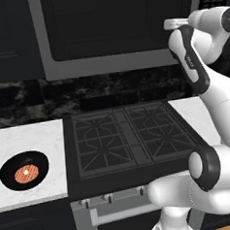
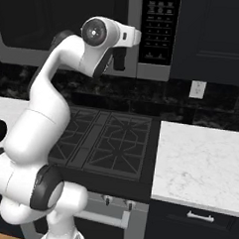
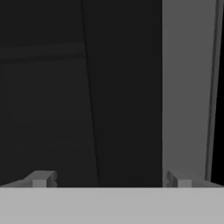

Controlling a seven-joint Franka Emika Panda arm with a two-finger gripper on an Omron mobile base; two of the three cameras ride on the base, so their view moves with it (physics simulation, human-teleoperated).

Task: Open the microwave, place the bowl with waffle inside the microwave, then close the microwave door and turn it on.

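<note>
The gripper (image 3: pixel 109 179), jaws apart, faces the closed dark-glass, steel-framed microwave door (image 3: pixel 87 96). Its black bar handle looks off-centre between them, so closing now could miss it.

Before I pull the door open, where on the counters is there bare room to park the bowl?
The white counter right of the stove lies bare. Left of the stove, the bowl with the waffle takes the front; bare marble remains behind it toward the backsplash.
</note>
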